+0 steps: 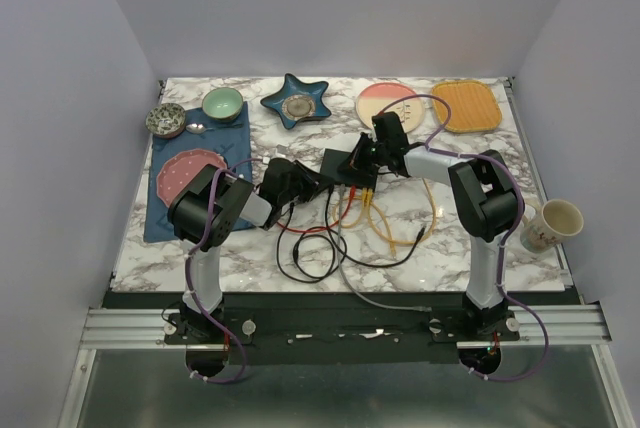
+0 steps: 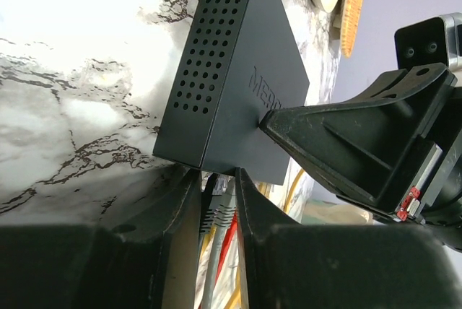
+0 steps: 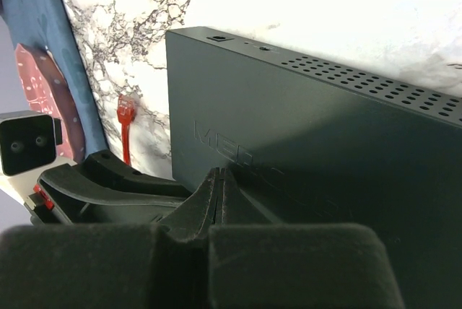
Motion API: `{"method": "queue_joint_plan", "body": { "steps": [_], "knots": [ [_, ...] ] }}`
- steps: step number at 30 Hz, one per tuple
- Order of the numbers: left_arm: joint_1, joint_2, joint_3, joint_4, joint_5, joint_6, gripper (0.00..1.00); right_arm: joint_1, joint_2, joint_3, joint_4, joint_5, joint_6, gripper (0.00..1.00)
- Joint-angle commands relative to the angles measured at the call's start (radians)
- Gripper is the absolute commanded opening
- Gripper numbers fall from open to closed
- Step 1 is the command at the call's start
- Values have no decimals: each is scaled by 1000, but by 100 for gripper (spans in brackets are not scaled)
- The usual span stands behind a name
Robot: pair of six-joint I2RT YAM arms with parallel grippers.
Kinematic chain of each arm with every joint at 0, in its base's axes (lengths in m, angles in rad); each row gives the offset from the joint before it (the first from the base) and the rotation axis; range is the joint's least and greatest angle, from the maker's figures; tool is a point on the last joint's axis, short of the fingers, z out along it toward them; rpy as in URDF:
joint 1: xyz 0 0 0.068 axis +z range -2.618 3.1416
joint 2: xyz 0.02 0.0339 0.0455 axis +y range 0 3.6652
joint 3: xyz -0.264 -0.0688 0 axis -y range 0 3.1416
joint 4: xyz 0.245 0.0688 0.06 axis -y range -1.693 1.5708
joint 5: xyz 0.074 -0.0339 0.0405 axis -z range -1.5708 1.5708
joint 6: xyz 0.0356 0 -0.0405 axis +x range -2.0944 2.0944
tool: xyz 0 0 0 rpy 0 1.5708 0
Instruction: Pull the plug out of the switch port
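The switch is a flat matte-black box at the table's middle; it also shows in the left wrist view and the right wrist view. Several cables run from its near edge. My left gripper is at the switch's near-left corner; its fingers are closed around a grey plug, with a black plug beside it, right at the sockets. My right gripper is shut and empty, its fingertips pressed on the switch's top face. It also shows in the left wrist view.
Yellow, red and black cables lie looped in front of the switch. A loose red plug lies on the marble. A star dish, green bowl, plates and orange mat stand behind. A mug stands at the right.
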Motion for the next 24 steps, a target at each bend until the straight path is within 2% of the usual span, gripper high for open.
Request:
{"method": "queue_joint_plan", "body": {
  "steps": [1, 6, 10, 14, 21, 24],
  "knots": [
    [-14, 41, -44, -151, -11, 75, 29, -8, 41, -22, -38, 5, -9, 1],
    [-18, 38, -63, -153, -5, 99, 32, -8, 45, -22, -38, 6, -10, 1],
    [-20, 38, -75, -148, -5, 99, 39, -9, 47, -23, -38, 6, -7, 1],
    [-22, 41, -73, -142, -5, 96, 40, -9, 47, -25, -38, 8, -9, 1],
    [-26, 64, -46, -157, -5, 85, 35, -9, 49, -26, -38, 8, -9, 1],
    [-26, 72, -29, -166, -3, 68, 27, -9, 50, -28, -37, 3, -9, 1]
  ]
}}
